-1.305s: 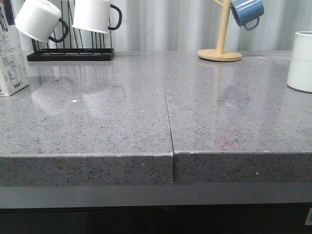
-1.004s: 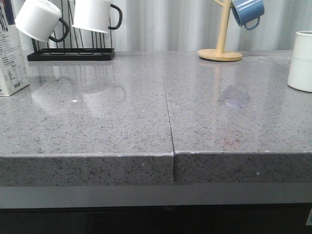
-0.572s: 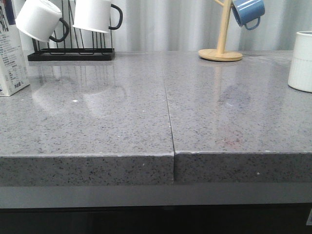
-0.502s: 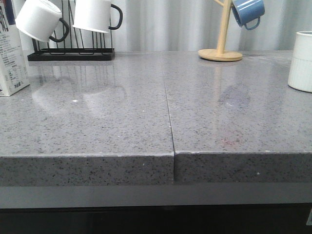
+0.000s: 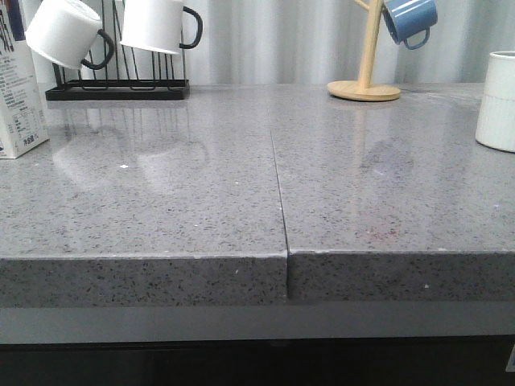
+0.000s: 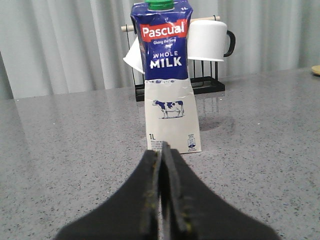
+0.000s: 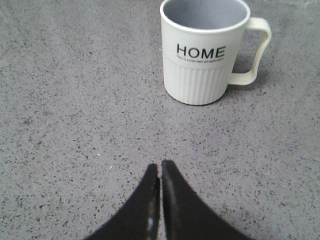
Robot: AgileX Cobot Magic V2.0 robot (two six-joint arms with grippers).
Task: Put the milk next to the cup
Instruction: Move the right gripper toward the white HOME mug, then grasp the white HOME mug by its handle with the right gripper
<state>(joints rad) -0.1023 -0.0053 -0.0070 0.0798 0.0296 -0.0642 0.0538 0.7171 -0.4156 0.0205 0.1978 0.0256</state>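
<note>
Milk: the carton (image 5: 18, 88) stands upright at the far left edge of the grey counter (image 5: 241, 201), just in front of the black mug rack (image 5: 117, 84).
Cup: the "HOME" mug (image 7: 207, 55) stands upright at the far right edge of the counter, well apart from the milk.
Left gripper (image 6: 163, 150): fingers pressed together, grasping nothing, pointing at the carton's front.
Right gripper (image 7: 160, 172): clenched and empty, facing the mug.
Behind: a blue mug (image 5: 409, 20) hangs on a wooden stand (image 5: 366, 72).
</note>
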